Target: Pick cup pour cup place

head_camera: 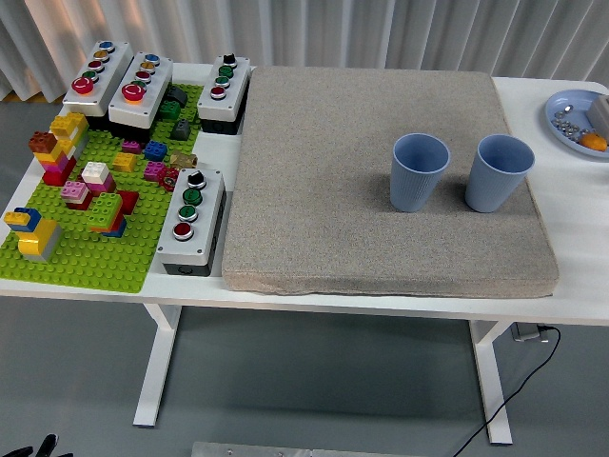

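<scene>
Neither hand shows over the table, so how far either is open cannot be told, and neither cup is held. The work looks done.

Both blue cups stand upright on the grey mat (381, 133), toward its right edge: the left cup (420, 171) and the right cup (499, 172), near each other but apart. To pick again, I would come in from the mat's right edge to the right cup, wrap the fingers around its wall below the rim, and keep it level while lifting, since the neighbour leaves little room to swing.

The mat looks soft, so a cup may rock when set down.

At the tabletop's left edge lie a green brick plate (95, 257) and button boxes (190, 219). At the far right corner sits a blue dish (571, 129). Pleated curtains (362, 33) hang behind.
</scene>
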Available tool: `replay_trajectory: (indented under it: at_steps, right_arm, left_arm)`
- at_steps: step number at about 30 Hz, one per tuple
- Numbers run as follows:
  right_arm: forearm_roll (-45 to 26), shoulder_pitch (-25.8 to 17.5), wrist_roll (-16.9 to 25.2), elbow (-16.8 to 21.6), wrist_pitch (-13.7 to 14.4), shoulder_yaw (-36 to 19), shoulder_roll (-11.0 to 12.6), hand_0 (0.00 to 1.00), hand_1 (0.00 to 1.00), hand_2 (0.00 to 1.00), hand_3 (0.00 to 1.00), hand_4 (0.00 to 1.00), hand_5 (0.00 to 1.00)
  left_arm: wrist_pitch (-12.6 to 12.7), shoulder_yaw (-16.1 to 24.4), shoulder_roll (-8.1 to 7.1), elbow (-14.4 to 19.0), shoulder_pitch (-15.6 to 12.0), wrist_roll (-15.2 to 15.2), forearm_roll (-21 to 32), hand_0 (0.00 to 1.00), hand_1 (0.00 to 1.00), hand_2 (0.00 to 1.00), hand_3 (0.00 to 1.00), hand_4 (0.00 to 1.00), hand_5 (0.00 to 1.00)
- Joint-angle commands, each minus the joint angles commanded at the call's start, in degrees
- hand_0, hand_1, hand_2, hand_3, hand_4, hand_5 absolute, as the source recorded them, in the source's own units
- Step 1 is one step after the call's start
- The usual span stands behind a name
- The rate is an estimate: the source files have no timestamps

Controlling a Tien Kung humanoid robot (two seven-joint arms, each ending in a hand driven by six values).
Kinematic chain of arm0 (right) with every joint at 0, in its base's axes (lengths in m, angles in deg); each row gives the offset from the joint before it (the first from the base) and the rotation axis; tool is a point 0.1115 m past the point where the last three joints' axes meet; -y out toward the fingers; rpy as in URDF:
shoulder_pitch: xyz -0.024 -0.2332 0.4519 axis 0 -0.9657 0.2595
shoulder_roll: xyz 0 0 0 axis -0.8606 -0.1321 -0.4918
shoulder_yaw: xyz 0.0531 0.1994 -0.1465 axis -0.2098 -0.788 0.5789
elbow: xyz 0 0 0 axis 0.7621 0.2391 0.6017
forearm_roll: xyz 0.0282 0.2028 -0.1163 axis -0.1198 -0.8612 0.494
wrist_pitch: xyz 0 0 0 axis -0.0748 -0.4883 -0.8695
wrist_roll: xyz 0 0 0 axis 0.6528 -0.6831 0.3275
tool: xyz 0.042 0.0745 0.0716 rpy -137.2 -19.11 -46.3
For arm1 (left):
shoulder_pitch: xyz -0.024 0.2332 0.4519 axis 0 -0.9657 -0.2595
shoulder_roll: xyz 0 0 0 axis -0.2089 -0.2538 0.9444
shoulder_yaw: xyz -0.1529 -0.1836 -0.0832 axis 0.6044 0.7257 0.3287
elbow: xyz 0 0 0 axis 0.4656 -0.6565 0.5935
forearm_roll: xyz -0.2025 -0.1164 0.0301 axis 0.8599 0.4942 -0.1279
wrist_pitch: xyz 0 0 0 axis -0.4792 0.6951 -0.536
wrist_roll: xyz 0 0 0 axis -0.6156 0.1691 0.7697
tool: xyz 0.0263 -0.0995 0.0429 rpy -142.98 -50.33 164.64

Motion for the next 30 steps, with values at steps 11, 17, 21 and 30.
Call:
replay_trajectory:
  at_steps: [11, 17, 21, 30]
  right_arm:
    - [3.4, 0.6, -0.3, -1.3, 0.3, -1.4, -0.4, 0.899, 0.784, 0.780, 0.803, 0.787, 0.998]
    - [3.7, 0.3, 0.2, -1.3, 0.7, -1.1, -0.7, 0.901, 0.791, 0.781, 0.805, 0.780, 0.998]
    - [4.3, 0.1, 0.1, -1.3, 1.1, -1.1, -0.8, 0.908, 0.793, 0.779, 0.807, 0.775, 0.998]
    - [4.5, -0.2, 0.9, -1.2, 2.0, -1.5, -1.0, 0.911, 0.795, 0.779, 0.807, 0.775, 0.998]
  left_arm:
    - [0.0, 0.4, 0.13, 0.0, 0.4, 0.0, -0.3, 0.721, 0.661, 0.733, 0.650, 0.490, 0.977]
    - [0.0, 0.6, 0.17, 0.0, 0.3, 0.0, -0.6, 0.721, 0.661, 0.733, 0.649, 0.489, 0.976]
    - [0.0, 0.8, 0.25, 0.0, 0.4, 0.0, -0.8, 0.721, 0.663, 0.733, 0.649, 0.490, 0.977]
    - [0.0, 1.1, 0.29, 0.0, 0.4, 0.0, -1.1, 0.721, 0.663, 0.733, 0.649, 0.490, 0.977]
